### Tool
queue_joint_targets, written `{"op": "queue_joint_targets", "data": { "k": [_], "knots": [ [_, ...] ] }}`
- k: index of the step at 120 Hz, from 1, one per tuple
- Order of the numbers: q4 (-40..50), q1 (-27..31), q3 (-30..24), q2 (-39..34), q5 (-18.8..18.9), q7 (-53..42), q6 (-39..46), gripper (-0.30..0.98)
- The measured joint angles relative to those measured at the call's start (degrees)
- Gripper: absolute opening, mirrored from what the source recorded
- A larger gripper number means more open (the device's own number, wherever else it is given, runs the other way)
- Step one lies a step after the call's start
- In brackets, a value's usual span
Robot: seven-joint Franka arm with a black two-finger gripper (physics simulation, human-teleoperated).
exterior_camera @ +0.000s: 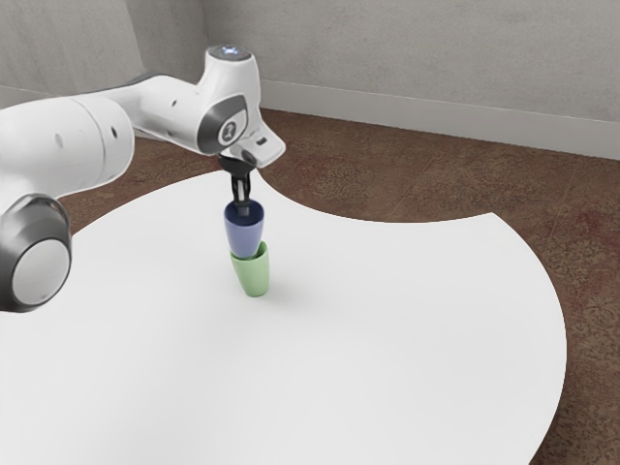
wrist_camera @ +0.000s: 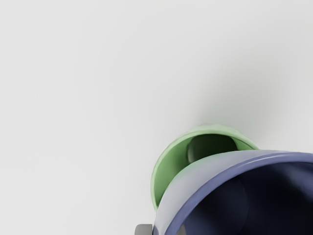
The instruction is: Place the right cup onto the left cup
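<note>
Blue cup [wrist_camera: 208,174], its wall pinched by the pincer [exterior_camera: 242,206], partly covers the green cup [exterior_camera: 255,277] from above.

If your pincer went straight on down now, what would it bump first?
My pincer holds the blue cup, so that would probably bump the green cup first, maybe at its rim. I can't tell exactly how they line up.

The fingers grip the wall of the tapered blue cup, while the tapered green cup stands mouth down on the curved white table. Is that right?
The green cup stands mouth up, not mouth down: the wrist view looks into its open top. The rest holds: the fingers grip the wall of the blue cup, and the green cup stands on the white table.
</note>
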State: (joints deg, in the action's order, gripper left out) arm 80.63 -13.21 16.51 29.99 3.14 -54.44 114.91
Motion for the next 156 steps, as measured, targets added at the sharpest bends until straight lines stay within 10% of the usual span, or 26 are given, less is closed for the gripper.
{"op": "queue_joint_targets", "data": {
  "k": [44,89,156],
  "knots": [
    [-1.6,-0.3,0.0,2.2,-1.1,-1.4,0.4,-0.09],
    [0.5,0.5,0.7,-0.9,-3.9,-2.3,-0.8,0.53],
    [11.4,-0.3,0.0,-26.3,-0.5,-2.2,-14.9,0.68]
  ]
}}
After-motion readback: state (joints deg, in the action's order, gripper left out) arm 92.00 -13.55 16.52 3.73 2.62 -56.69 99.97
